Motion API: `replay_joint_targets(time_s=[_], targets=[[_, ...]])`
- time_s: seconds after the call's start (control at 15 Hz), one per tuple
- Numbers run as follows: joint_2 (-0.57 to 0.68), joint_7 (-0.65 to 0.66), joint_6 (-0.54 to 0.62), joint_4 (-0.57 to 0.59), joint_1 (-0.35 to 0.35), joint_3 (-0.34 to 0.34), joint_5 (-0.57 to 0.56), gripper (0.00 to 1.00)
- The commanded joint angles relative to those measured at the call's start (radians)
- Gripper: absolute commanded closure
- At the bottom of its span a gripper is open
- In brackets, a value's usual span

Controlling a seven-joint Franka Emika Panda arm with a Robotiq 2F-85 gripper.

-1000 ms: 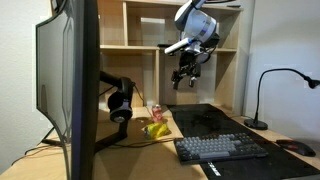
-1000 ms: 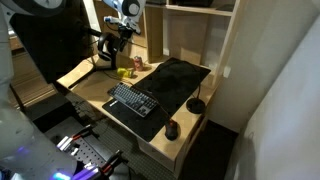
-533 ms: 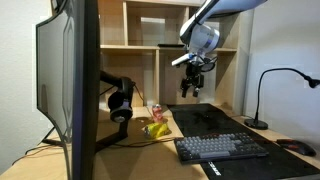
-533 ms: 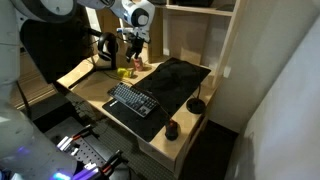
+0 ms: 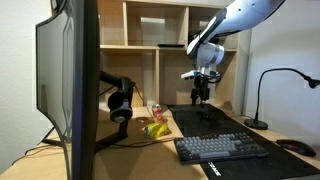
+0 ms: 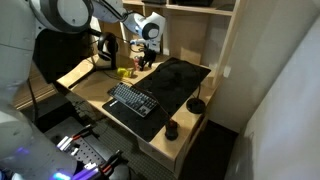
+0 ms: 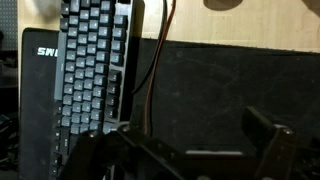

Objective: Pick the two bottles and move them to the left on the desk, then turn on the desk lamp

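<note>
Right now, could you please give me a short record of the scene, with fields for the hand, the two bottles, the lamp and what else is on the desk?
hand: open, holding nothing, in the air above the black mat
pinkish-red bottle: on the desk, off the mat's edge, near the headphones
yellow-green bottle: on the desk, right by the pinkish-red bottle
desk lamp: base at the mat's far end from the bottles, apart from the hand
keyboard: on the mat's front edge
</note>
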Motion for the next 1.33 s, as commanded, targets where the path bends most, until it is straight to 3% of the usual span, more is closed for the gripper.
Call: replay_joint_targets(time_s=[0.0,0.4,0.47,0.8,1.27], targets=[[0.099,0.093,0.031,0.094,0.009,-0.030,-0.065,0.00],[0.298,0.365,0.026,0.406,-0.030,-0.076,-0.092,0.00],[0.227,0.301,0.050,0.280,-0.033,-0.055,-0.098,0.00],[0.289,0.377,0.044,0.376,-0.034,-0.063,-0.110,0.00],[0.355,0.747,0.158,0.414,-0.065,-0.097,-0.093,0.00]])
